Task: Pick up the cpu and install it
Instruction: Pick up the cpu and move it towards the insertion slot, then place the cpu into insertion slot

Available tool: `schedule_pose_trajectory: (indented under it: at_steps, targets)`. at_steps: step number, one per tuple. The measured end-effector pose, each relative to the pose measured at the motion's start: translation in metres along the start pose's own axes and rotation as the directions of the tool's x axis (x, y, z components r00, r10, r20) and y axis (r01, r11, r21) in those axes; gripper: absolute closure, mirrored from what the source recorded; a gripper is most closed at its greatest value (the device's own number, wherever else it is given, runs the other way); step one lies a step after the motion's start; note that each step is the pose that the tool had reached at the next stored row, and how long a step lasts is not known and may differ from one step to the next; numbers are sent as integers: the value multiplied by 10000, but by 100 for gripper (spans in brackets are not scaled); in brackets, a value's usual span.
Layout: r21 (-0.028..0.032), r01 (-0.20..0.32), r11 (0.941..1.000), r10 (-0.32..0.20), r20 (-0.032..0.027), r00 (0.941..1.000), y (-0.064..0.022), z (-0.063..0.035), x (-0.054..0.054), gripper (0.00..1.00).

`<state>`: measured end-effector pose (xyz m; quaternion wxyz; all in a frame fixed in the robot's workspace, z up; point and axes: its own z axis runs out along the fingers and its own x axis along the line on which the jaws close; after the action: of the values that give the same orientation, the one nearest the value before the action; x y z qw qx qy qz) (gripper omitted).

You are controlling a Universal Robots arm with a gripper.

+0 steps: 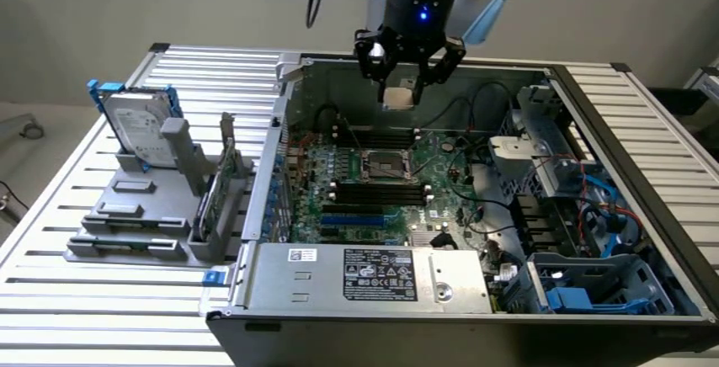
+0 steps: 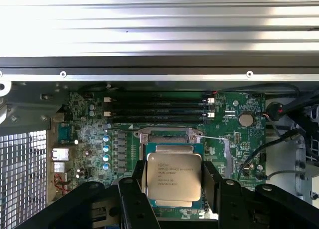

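Note:
My gripper (image 1: 402,91) hangs over the open computer case, shut on the cpu (image 1: 399,96), a small flat square chip with a silver-grey top. In the wrist view the cpu (image 2: 173,176) sits level between the two black fingers (image 2: 137,186), printed side facing the camera. Below it on the green motherboard lies the dark metal-framed socket (image 1: 390,165). In the wrist view the socket (image 2: 168,137) shows just beyond the cpu's edge. The cpu is held in the air, well above the board.
The case walls (image 1: 281,114) enclose the motherboard. Black memory slots (image 1: 382,192) and cables (image 1: 483,207) lie around the socket. The power supply (image 1: 371,274) sits at the front, a drive cage (image 1: 540,140) at the exterior view's right. A hard drive (image 1: 141,127) stands on a grey rack outside.

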<state>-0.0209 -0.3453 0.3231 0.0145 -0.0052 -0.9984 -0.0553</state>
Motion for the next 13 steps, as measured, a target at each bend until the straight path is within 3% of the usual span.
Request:
schedule_pose_trajectory:
  at_steps: [13]
  targets:
    - [-1, 0, 10000, 0, 0, 10000, 0, 0, 0, 45]
